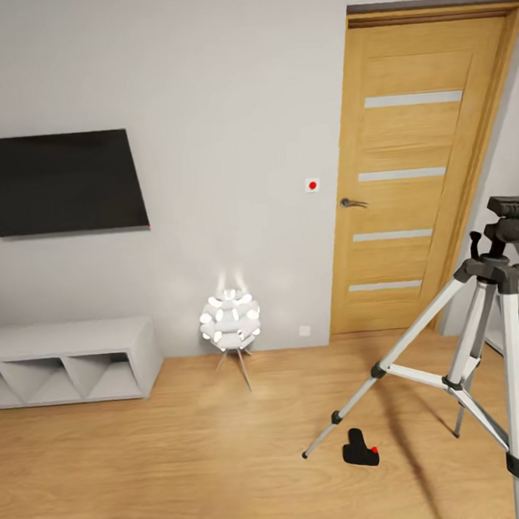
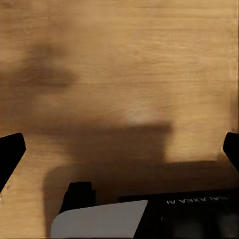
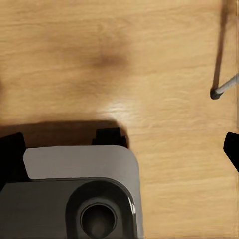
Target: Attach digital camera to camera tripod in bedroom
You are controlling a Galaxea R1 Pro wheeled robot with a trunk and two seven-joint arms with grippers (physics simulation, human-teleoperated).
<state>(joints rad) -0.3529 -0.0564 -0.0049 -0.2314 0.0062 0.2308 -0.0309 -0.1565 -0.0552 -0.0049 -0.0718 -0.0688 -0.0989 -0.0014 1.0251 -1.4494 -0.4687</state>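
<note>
The digital camera (image 1: 360, 448), small and black with a red button, lies on the plank floor in the head view, beside the tripod's front-left foot. The camera tripod (image 1: 492, 335) stands at the right on silver legs, its black pan head (image 1: 512, 218) bare on top. One tripod foot (image 3: 215, 93) also appears in the right wrist view. My left gripper (image 2: 119, 152) hangs over bare floor, its dark fingertips (image 2: 10, 153) wide apart. My right gripper (image 3: 119, 149) is likewise open above the floor, holding nothing.
An oak door (image 1: 417, 177) with frosted stripes is behind the tripod. A white ball lamp (image 1: 231, 320) stands by the wall, grey cube shelves (image 1: 72, 360) and a dark screen (image 1: 58, 183) at the left. My grey base (image 3: 74, 194) sits below the grippers.
</note>
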